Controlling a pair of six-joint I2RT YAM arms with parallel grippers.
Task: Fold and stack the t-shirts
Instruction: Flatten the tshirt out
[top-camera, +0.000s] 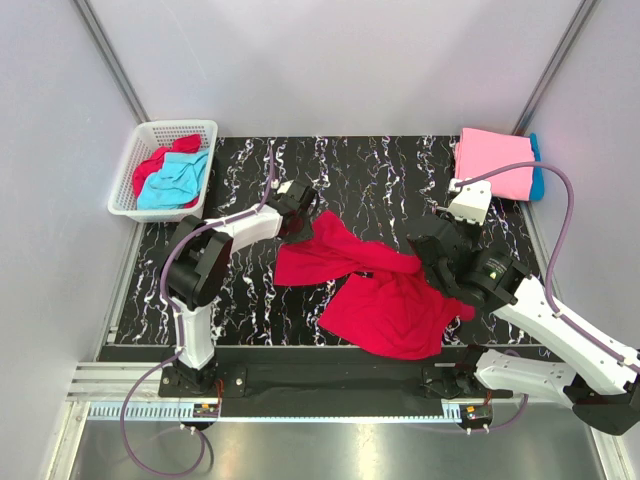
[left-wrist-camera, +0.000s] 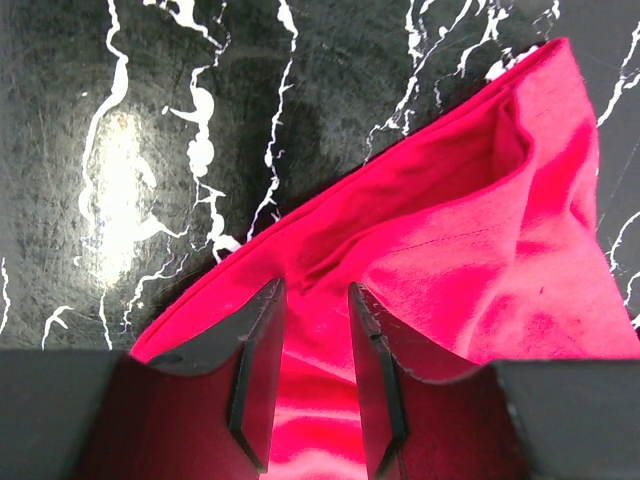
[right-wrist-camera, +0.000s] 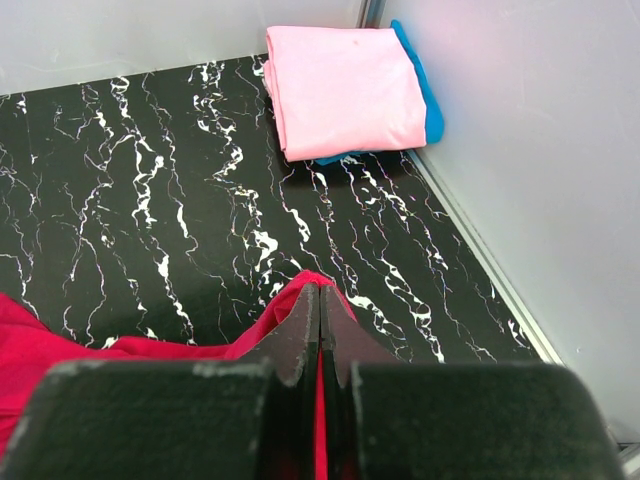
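Black marbled surface (top-camera: 380, 170), red t-shirt (top-camera: 390, 305) sprawled across it. Right pincer (right-wrist-camera: 319, 325) is clenched on the cloth's edge; left pincer (left-wrist-camera: 317, 370) sits parted over another edge.

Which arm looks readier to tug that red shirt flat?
Probably the right: the right gripper is shut on the red shirt, while the left gripper is open, only straddling its hem.

A black table (top-camera: 370, 170) veined with white marbling fills the workspace; a white plastic lattice basket (top-camera: 124, 185) sits at its far left corner, close against the left wall (top-camera: 50, 200); pale grey walls enclose the table on three sides; a silvery metal rail (top-camera: 300, 412) runs along the near edge.
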